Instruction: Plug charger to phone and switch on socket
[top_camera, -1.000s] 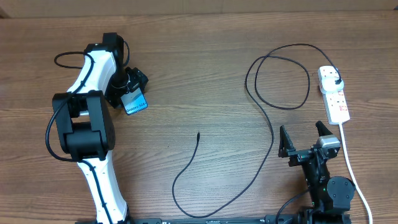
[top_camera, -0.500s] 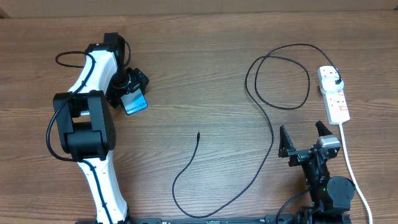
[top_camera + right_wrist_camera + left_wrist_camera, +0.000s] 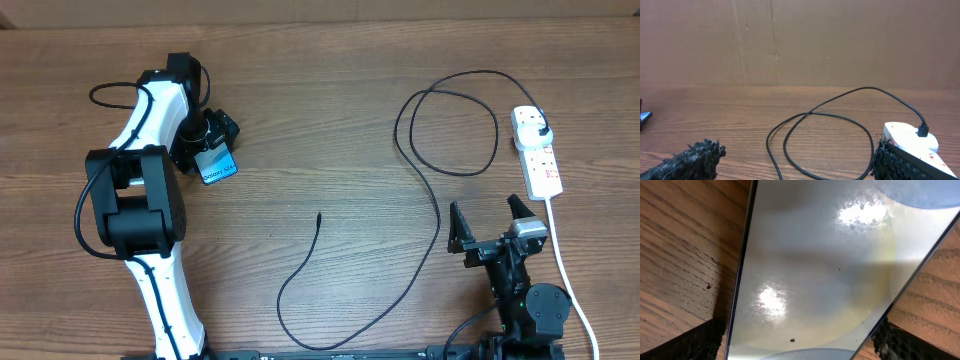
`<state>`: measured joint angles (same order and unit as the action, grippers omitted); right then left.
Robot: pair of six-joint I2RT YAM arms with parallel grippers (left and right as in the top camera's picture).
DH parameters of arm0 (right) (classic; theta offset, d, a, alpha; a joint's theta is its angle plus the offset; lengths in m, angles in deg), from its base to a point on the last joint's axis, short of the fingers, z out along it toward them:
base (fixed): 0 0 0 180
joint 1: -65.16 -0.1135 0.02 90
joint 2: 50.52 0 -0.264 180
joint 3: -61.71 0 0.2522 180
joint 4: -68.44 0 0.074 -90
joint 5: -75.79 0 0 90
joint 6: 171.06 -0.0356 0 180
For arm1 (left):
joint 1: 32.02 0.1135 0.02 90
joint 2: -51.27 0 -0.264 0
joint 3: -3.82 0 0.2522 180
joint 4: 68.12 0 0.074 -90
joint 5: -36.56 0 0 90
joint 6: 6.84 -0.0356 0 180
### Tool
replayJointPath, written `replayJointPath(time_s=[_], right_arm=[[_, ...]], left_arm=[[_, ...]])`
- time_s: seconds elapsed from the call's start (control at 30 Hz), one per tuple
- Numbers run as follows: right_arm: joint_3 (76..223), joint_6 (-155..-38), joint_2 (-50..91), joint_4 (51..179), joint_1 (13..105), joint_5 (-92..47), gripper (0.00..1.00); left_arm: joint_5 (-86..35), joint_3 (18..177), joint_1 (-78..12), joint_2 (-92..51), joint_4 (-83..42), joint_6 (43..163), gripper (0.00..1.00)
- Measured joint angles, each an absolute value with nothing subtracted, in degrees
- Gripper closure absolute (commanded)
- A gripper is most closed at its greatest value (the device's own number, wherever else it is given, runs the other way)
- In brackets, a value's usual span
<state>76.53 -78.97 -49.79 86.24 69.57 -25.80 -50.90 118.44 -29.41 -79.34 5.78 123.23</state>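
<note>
The phone [image 3: 216, 165], light blue-teal with small text, sticks out from my left gripper [image 3: 208, 148] at the left of the table. In the left wrist view its glossy screen [image 3: 820, 265] fills the frame, and my left gripper [image 3: 800, 347] has a fingertip against each long edge. The charger's black cable [image 3: 437, 215] lies loose, its connector tip [image 3: 318, 216] in the table's middle and its plug [image 3: 541, 129] in the white socket [image 3: 540, 160]. My right gripper [image 3: 489, 224] is open and empty, near the front edge left of the socket. The right wrist view shows the cable loop [image 3: 820, 117] and socket [image 3: 907, 139] beyond my right gripper [image 3: 795, 162].
The socket's white cord [image 3: 567, 275] runs down the right side past the right arm's base. The cable makes a big loop [image 3: 300, 315] toward the back edge. A brown wall [image 3: 800, 40] stands behind the table.
</note>
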Motion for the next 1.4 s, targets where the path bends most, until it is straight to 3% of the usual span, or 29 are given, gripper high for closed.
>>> replayJointPath(time_s=[0.13,0.27,0.57,1.23,1.4], right_arm=[[76.53,-78.93,-49.79,86.26,69.57,-25.80,0.00],[76.53,-78.95,-49.79,86.24,69.57,-25.80,0.00],[76.53,-78.93,-49.79,86.24,69.57,-25.78,0.00],[76.53,-78.95,-49.79,86.26,69.57,-25.80,0.00],[76.53,-78.95,-49.79,86.28,69.57,-25.78,0.00]], left_arm=[[-50.96,118.44,-29.41,-79.34,5.39,123.23,0.00],[-51.35,118.44,-29.41,-79.34,5.17,123.12,0.10],[-51.55,118.44,-29.39,-79.34,4.73,122.53,0.02],[-52.03,118.44,-29.52,-79.25,2.87,121.35,0.07],[-52.08,118.44,-29.52,-79.25,2.92,120.61,0.14]])
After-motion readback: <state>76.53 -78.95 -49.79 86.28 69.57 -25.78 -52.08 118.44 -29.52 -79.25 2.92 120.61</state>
